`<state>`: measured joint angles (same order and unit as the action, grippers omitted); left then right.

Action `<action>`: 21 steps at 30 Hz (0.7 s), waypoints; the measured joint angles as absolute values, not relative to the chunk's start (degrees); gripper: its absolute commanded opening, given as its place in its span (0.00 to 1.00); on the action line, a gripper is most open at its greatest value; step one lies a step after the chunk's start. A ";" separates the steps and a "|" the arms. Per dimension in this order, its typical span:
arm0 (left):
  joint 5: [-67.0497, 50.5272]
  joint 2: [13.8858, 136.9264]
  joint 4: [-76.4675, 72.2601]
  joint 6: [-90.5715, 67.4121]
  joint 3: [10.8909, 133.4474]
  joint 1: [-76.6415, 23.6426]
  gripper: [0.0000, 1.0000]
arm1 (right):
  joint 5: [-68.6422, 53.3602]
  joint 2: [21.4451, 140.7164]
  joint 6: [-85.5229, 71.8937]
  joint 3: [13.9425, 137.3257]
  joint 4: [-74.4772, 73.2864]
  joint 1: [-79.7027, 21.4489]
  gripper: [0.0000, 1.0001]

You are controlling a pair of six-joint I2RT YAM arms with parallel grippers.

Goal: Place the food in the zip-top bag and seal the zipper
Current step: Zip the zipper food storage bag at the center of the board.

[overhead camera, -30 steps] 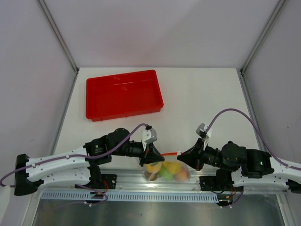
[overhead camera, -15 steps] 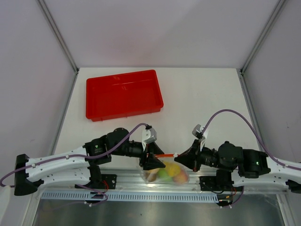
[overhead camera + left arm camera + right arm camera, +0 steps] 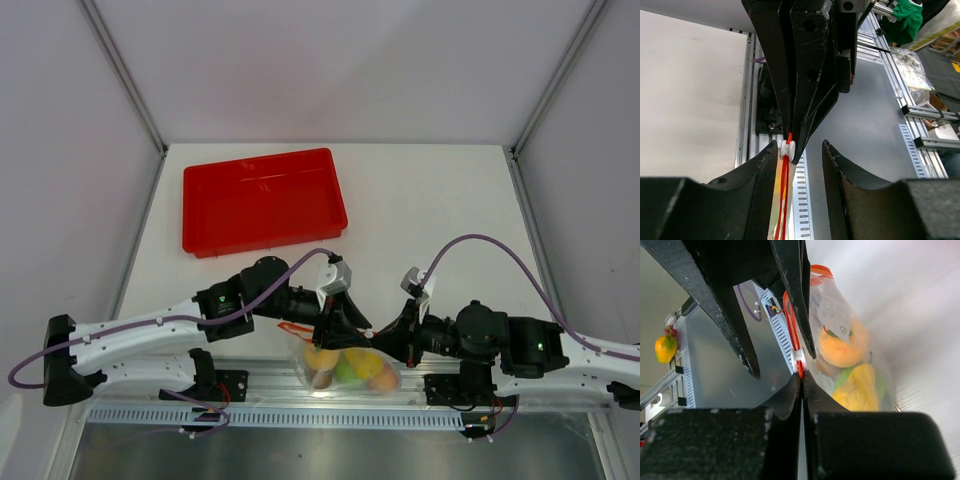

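Observation:
The zip-top bag [image 3: 372, 383] hangs at the table's near edge between the two grippers. It holds the food: an orange-yellow peach [image 3: 840, 347], a yellow piece [image 3: 857, 387] and a green apple [image 3: 880, 385] behind it. My right gripper [image 3: 801, 376] is shut on the orange-red zipper [image 3: 789, 320], just behind its white slider [image 3: 799, 359]. My left gripper [image 3: 800, 145] is open, and the zipper [image 3: 783, 190] and slider [image 3: 786, 148] lie against its left finger [image 3: 760, 175]. In the top view the left gripper [image 3: 345, 322] and right gripper [image 3: 392, 338] meet tip to tip above the bag.
A red tray [image 3: 262, 200] stands at the back left of the table. A slotted aluminium rail [image 3: 300, 412] runs along the near edge under the bag. A small orange toy fruit [image 3: 665, 347] hangs beyond the table, seen in the right wrist view.
Both grippers have closed in on each other. The left arm has reached to the right and the right gripper has slid left along the zipper. The bare strip between them no longer shows.

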<state>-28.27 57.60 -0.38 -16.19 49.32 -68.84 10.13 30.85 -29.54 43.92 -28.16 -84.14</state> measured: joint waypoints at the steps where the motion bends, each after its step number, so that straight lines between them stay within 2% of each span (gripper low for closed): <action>1: -28.82 58.04 -0.80 -16.38 49.32 -68.79 0.42 | 10.04 30.85 -29.54 43.83 -28.14 -84.14 0.00; 6: -30.33 59.31 -1.39 -16.67 49.32 -68.55 0.31 | 9.82 30.83 -29.52 43.70 -27.92 -84.14 0.00; 15: -31.03 59.75 -1.65 -17.45 49.32 -67.68 0.03 | 9.54 30.57 -29.41 43.70 -27.75 -84.14 0.00; 21: -31.92 60.23 -1.65 -18.50 49.32 -67.29 0.01 | 9.93 29.85 -28.75 43.09 -27.68 -84.14 0.00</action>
<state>-31.92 60.23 -1.65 -18.50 49.32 -67.29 9.93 29.85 -28.75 43.09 -27.68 -84.14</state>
